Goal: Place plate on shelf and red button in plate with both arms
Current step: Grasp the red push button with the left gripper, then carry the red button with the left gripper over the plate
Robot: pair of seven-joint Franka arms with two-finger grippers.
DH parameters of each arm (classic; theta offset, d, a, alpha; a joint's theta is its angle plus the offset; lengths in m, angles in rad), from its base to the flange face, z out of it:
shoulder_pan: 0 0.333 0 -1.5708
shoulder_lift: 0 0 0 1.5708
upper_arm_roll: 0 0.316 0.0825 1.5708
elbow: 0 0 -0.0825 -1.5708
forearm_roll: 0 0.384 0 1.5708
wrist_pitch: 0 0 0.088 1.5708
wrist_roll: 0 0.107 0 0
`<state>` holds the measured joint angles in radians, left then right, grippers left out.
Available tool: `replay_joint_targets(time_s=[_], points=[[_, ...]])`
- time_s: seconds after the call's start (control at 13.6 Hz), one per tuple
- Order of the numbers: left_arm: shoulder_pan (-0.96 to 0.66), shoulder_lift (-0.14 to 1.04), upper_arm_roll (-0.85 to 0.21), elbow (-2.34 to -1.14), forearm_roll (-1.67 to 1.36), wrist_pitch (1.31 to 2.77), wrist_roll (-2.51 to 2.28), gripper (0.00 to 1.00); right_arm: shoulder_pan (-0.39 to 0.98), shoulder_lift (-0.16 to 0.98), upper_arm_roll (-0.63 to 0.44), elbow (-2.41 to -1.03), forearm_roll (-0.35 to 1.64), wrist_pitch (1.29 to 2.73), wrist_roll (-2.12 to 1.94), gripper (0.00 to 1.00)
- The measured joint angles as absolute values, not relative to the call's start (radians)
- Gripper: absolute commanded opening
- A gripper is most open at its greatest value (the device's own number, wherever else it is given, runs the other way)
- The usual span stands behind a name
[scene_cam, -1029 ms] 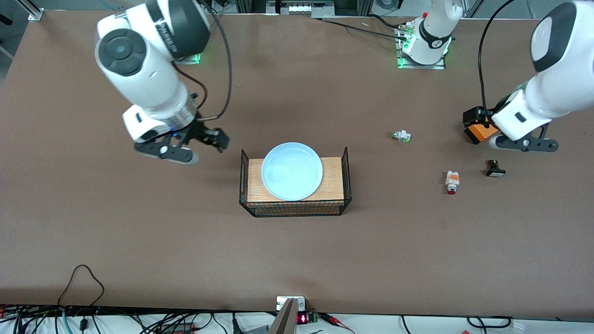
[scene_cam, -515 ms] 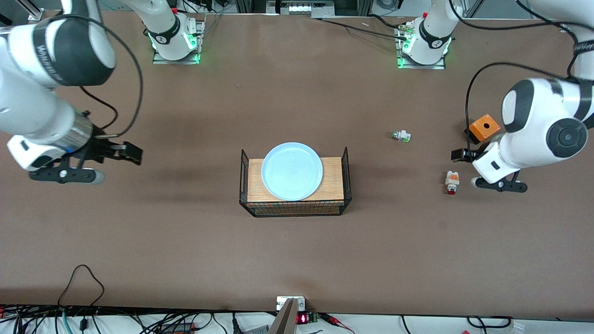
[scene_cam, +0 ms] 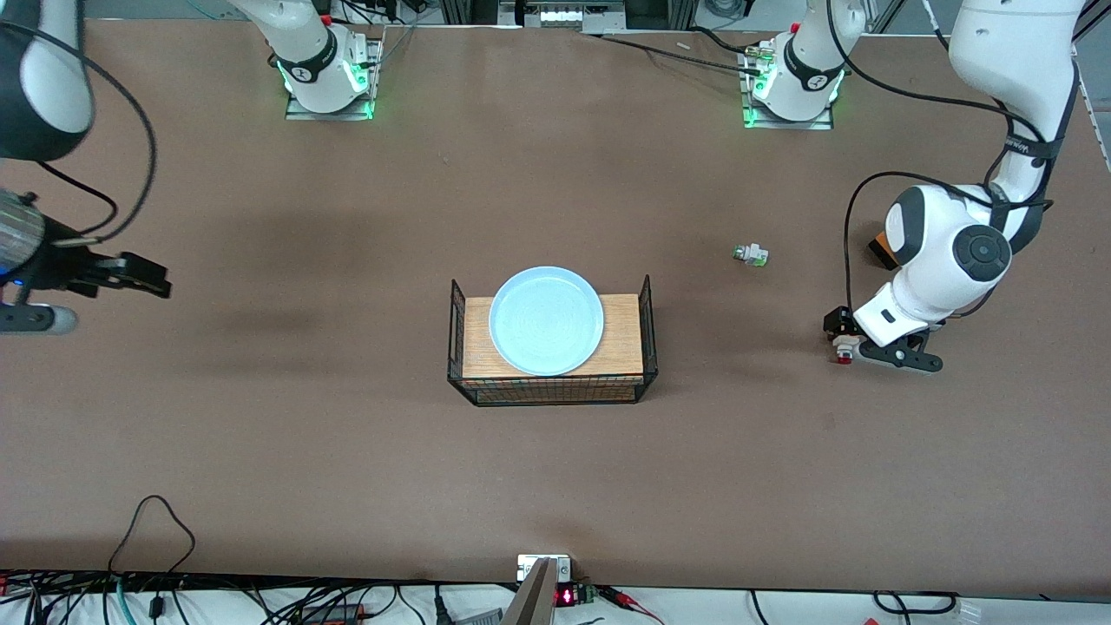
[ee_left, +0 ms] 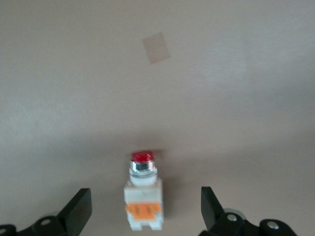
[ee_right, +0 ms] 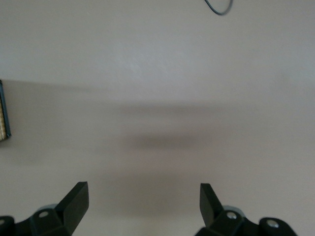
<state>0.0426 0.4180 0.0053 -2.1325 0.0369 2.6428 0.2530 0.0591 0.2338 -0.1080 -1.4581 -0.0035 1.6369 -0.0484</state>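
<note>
At centre of the front view, the plate [scene_cam: 546,319] lies on a wooden board inside a wire basket [scene_cam: 647,305], the landmark used below. Toward the left arm's end of the surface [scene_cam: 555,486] from the basket, the left gripper [scene_cam: 855,347] sits low over the red button [scene_cam: 842,351], which is largely hidden under it. A green-tipped part [scene_cam: 750,254] lies between basket and button, farther from the camera. Toward the right arm's end, well apart from the basket, the right gripper [scene_cam: 82,291] waits with nothing in it.

Left wrist view: jaws wide, 1 either side of the button [ee_left: 143,196], neither touching it. Likely risks: the small button sits beyond the jaw tips, so closing may tip it, or clip only its orange block.

Right wrist view: jaws wide over bare surface; a basket corner [ee_right: 4,118] shows at the frame's edge.
</note>
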Motion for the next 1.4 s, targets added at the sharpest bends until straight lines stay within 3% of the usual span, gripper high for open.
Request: replay_joint_targets(time_s=[0.15,0.22,0.29,0.44,0.59,0.74,1.1,1.4], points=[[0.063,0.462,0.006,-2.154,0.037,2.722,0.285,0.97,0.056,0.197,-0.108,-1.458,-0.003,1.577,-0.051,1.0],[0.065,0.48,0.005,-2.158,0.037,2.736,0.289,0.92,0.058,0.177,-0.105,-1.462,-0.003,1.567,-0.051,1.0],[0.065,0.491,0.004,-2.162,0.037,2.741,0.29,0.81,0.06,0.16,-0.102,-1.478,-0.003,1.573,-0.051,1.0],[0.065,0.499,0.001,-2.168,0.037,2.744,0.292,0.41,0.062,0.125,-0.1,-1.548,-0.003,1.619,-0.051,1.0],[0.065,0.498,0.001,-2.169,0.037,2.744,0.294,0.21,0.062,0.091,-0.1,-1.602,-0.004,1.626,-0.051,1.0],[0.065,0.494,-0.001,-2.167,0.037,2.745,0.294,0.1,0.062,0.061,-0.1,-1.616,-0.004,1.604,-0.05,1.0],[0.06,0.452,-0.018,-2.14,0.037,2.681,0.296,0.08,0.062,0.035,-0.1,-1.623,-0.004,1.575,-0.027,1.0],[0.052,0.332,-0.088,-1.951,0.036,2.216,0.278,0.09,0.062,0.029,-0.099,-1.622,-0.004,1.574,-0.014,1.0]])
